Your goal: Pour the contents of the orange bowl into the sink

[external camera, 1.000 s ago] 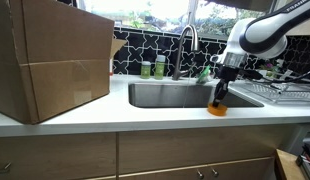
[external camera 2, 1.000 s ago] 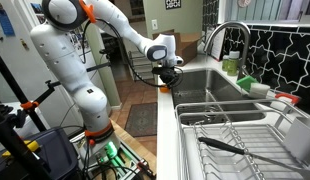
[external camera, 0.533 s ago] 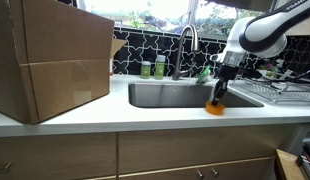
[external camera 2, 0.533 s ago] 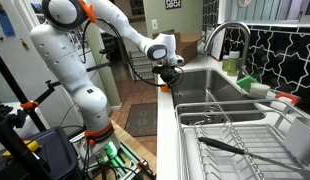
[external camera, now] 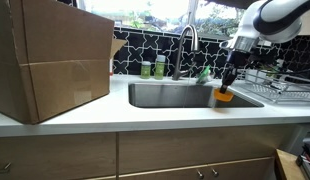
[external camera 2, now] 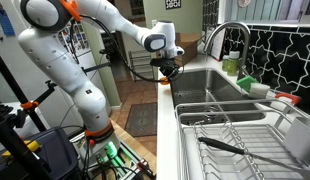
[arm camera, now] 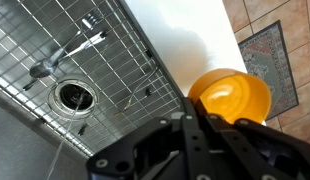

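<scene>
Claw (external camera: 226, 88) on orange bowl (external camera: 224, 98), perhaps aloft

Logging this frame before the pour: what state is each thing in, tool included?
tool: shut on the orange bowl.
orange bowl: held off the counter, roughly level; contents unclear.
sink: no water visible.
faucet: not running.
dish rack: holds a dark utensil.

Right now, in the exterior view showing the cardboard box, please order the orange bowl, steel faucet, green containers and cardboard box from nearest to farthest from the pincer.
1. Small bright-orange plastic bowl, held in the pincer.
2. Curved steel gooseneck faucet, behind the steel sink.
3. Two green containers, beyond the faucet.
4. Large brown cardboard box, at the white counter's far end.
</scene>
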`<state>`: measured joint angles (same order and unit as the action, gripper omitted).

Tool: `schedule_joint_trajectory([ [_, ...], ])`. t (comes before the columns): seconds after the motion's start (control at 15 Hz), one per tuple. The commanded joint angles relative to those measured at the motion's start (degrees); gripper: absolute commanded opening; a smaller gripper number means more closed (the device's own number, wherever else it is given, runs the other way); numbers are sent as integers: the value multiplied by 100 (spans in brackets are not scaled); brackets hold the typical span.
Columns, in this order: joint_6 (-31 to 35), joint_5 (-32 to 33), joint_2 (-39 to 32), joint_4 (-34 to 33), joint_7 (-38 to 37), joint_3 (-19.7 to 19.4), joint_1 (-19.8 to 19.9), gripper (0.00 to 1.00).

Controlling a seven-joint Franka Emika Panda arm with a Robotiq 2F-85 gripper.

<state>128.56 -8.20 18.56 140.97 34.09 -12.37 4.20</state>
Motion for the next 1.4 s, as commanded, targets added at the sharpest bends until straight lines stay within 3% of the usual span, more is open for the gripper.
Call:
schedule_joint_trajectory([
  [0.0,-688,327,843,75,-186,-144,262,1],
  [0.07,-369,185,402,-13,-85,-119,94,4],
  [0.27,-631,277,797,-7,-99,-211,187,4],
  [0.73,-640,288,807,17,-119,-206,184,1],
  [1.13,766,1379,511,-168,-1051,-333,958,1],
  [1.33,1333,2162,154,-369,-1726,-209,1390,1],
])
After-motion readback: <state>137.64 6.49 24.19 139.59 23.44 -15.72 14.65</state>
